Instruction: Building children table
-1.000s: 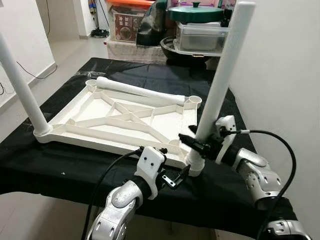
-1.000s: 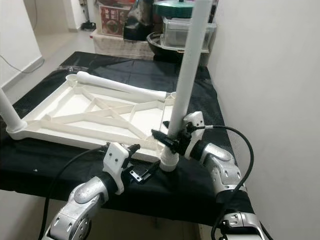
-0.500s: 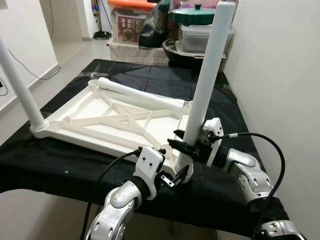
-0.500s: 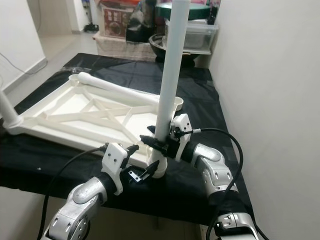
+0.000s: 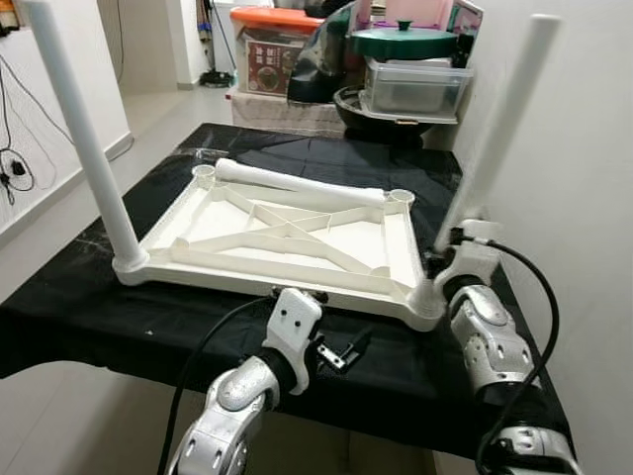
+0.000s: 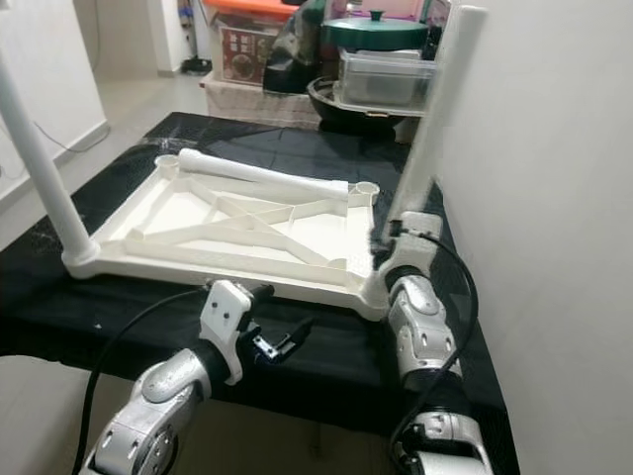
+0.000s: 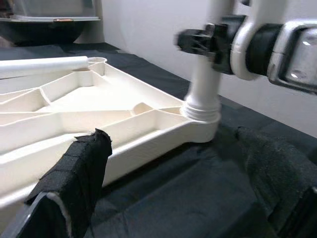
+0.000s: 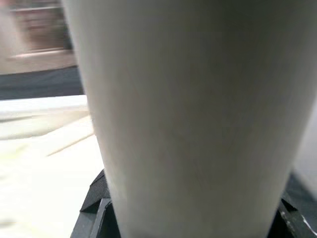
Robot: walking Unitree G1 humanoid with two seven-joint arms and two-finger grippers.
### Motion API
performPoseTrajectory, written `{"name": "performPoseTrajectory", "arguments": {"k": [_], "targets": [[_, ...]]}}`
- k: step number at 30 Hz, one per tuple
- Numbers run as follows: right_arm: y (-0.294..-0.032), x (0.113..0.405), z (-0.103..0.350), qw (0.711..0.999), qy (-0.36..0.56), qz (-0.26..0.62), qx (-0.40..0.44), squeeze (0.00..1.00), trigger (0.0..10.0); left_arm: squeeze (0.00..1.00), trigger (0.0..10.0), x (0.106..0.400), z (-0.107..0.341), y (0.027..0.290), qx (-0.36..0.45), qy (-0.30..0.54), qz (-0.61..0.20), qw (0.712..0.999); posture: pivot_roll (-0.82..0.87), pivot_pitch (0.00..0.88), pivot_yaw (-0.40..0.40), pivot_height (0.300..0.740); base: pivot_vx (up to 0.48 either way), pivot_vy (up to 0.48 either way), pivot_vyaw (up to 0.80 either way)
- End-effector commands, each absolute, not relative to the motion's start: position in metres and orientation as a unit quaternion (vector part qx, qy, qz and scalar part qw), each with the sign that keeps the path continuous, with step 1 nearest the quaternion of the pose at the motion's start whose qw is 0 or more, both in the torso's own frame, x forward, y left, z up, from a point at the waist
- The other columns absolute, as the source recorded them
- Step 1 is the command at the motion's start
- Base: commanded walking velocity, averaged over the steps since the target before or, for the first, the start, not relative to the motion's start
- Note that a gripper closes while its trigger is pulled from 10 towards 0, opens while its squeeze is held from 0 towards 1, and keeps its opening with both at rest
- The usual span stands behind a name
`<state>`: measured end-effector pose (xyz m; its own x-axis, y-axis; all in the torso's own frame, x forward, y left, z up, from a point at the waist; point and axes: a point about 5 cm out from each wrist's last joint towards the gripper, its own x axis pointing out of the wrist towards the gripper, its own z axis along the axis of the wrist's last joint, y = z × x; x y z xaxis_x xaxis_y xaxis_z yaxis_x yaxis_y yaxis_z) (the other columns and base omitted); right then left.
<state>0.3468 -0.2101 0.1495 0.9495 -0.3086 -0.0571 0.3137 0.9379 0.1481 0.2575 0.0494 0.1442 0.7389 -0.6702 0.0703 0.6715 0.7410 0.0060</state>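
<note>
Smooth white tube leg point(image 5: 495, 134) now seated in ribbed tabletop point(image 5: 297, 233) corner, right claw point(image 7: 210, 42) clamped on it, left claw point(image 5: 346, 353) apart.

Smooth matt white plastic tabletop point(image 5: 287, 237) on black cloth point(image 5: 89, 307).

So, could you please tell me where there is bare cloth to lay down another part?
The black cloth is bare along the near edge, in front of the tabletop frame and to the left tool's left. Another bare strip lies beyond the loose leg. The near right corner is crowded: the right tool grips the upright leg there.
</note>
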Motion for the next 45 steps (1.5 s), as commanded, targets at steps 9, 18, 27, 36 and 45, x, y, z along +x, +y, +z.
{"name": "performPoseTrajectory", "arguments": {"k": [9,18,27,36,45], "targets": [[-0.185,0.341,0.135,0.969,0.015,-0.212,0.128,1.00,10.0,0.00,10.0,0.259,0.145,0.049,-0.004,-0.032,-0.363,0.931,0.10,0.000,-0.044,0.740,0.000,0.000,0.00],[-0.201,0.342,0.146,0.986,-0.012,0.107,0.124,0.00,10.0,0.00,10.0,0.258,0.146,0.047,-0.002,-0.034,-0.369,0.929,0.09,0.000,-0.040,0.740,0.000,0.000,0.00],[-0.188,0.322,0.149,0.936,0.031,0.347,0.055,0.00,10.0,0.00,10.0,0.258,0.146,0.046,0.000,-0.034,-0.372,0.927,0.09,0.000,-0.040,0.740,0.000,0.000,0.00],[-0.155,0.314,0.161,0.864,0.019,0.499,0.068,0.00,10.0,0.00,10.0,0.258,0.146,0.046,0.002,-0.034,-0.374,0.927,0.11,0.000,-0.046,0.740,0.000,0.000,0.00],[-0.151,0.326,0.156,0.893,0.020,0.445,0.062,0.00,0.0,0.00,10.0,0.258,0.146,0.046,0.000,-0.034,-0.374,0.927,0.10,0.000,-0.043,0.740,0.000,0.000,0.00]]}}
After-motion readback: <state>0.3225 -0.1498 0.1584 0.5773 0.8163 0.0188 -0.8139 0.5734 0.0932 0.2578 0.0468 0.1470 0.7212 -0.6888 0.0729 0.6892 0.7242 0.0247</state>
